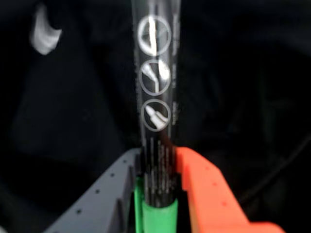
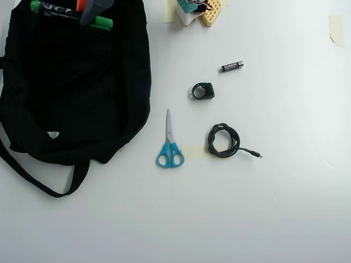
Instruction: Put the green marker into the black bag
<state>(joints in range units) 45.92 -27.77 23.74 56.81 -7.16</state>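
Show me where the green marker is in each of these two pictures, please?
Wrist view: the green marker runs up the middle of the picture, clamped between the grey and orange fingers of the gripper, green end at the bottom.
Overhead view: the green marker lies at the top left, over the upper edge of the black bag, under the gripper.
Shared landmark: the bag's small white tag.

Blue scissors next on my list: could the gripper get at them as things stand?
Probably not yet: the gripper is shut on the green marker over the black bag. The blue scissors lie uncovered on the table.
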